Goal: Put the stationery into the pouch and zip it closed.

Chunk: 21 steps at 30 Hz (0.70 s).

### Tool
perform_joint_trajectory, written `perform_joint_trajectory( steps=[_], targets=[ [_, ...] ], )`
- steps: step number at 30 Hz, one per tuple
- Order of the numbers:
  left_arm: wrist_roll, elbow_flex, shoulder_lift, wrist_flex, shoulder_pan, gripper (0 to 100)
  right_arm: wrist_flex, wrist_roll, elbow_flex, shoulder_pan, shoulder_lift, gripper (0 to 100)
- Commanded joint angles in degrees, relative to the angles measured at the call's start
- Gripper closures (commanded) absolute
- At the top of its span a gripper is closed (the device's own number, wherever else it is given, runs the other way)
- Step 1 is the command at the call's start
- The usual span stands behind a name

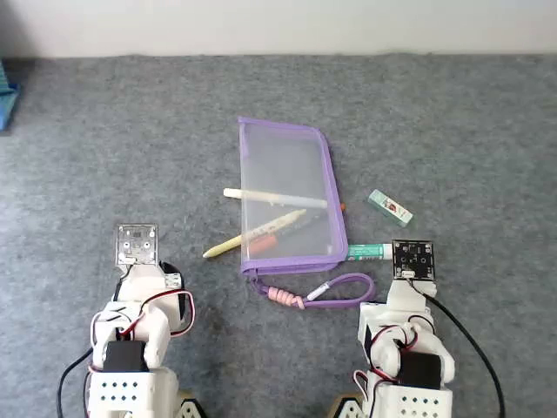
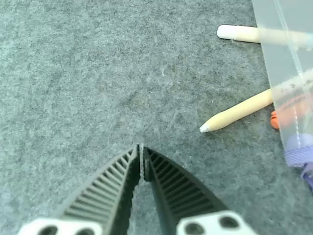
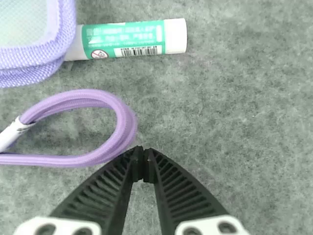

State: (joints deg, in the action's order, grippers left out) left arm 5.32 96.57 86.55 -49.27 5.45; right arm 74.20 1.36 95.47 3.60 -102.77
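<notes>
The left gripper [image 2: 141, 164], its fingers pressed together, had bare grey mat [image 1: 130, 131] before it and to its outer side, and only the pointed cream pen, the blunt cream pen and the tip of an orange piece reached out past the edge of the pouch [image 1: 287, 187] into that space. The right gripper [image 3: 143, 166], pressed together as well, had less room, because the purple strap loop [image 3: 105, 105] lay just beside its tips and the glue stick [image 3: 127, 41] lay across the way beyond it, one end at the pouch corner. A free strip of mat lay between the glue stick and the small green box [image 1: 389, 207].
</notes>
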Motion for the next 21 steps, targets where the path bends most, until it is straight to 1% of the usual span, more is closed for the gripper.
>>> perform_joint_trajectory(
  steps=[1, 16, 21],
  targets=[
    [-0.2, -0.2, 0.7, 1.1, -0.3, 99, 0.4, -0.4, 1.0, 0.4, -0.5, 99.0],
    [-0.2, -0.2, 0.7, 1.1, -0.3, 99, 0.4, -0.3, 1.0, 0.1, -0.5, 99.0],
    [-0.2, -0.2, 0.7, 1.1, -0.3, 99, 0.4, -0.2, 1.0, -3.8, -0.5, 99.0]
  ],
)
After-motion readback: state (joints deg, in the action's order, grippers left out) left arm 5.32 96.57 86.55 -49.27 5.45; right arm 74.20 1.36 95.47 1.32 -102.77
